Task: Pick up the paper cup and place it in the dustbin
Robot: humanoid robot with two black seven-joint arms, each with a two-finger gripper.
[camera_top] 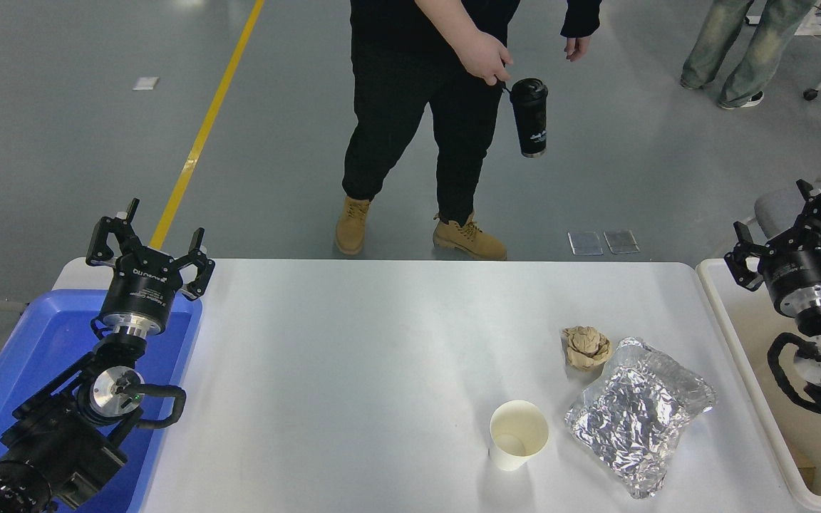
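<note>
Right now my right pincer (795, 222) hangs open over the dustbin (745, 335) at three o'clock, leaving the paper cup (518, 434) upright and ungrasped on the desk (382, 356).

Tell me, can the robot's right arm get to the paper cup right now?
Probably yes. The right gripper is open above the dustbin, and the paper cup stands upright with its top uncovered. The foil packet lies between them, so the arm likely has to pass over it.
</note>
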